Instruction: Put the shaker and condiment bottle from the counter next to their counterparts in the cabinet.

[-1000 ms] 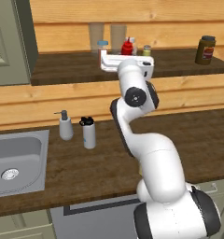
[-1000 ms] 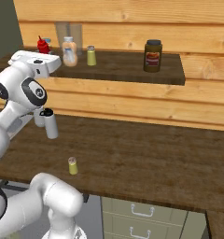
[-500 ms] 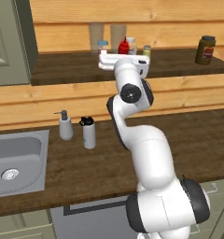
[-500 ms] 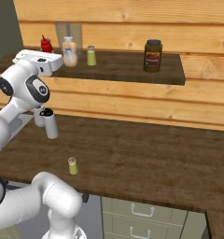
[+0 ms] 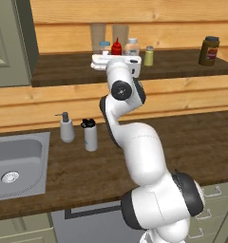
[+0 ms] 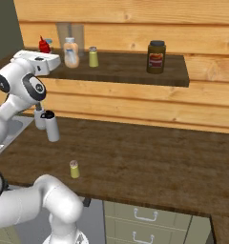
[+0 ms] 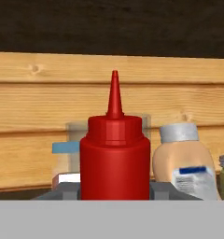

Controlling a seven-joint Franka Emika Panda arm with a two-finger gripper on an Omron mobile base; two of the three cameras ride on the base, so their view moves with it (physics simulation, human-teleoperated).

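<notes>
Red condiment bottle [image 7: 115, 158], clamped in the gripper [image 5: 115, 63], has shifted left along the upper-centre cabinet [image 5: 182, 71] shelf, nearing its counterparts.

No text, brand, number or sign can be read anywhere. The rounded peach-coloured bottle [image 7: 183, 161] carries a white label with a blue bar, its print too blurred to make out. The dark jar [image 6: 156, 56] on the shelf has a red-and-yellow label, also illegible. The blue-capped bottle [image 5: 104, 48] shows a label without readable lettering.
</notes>
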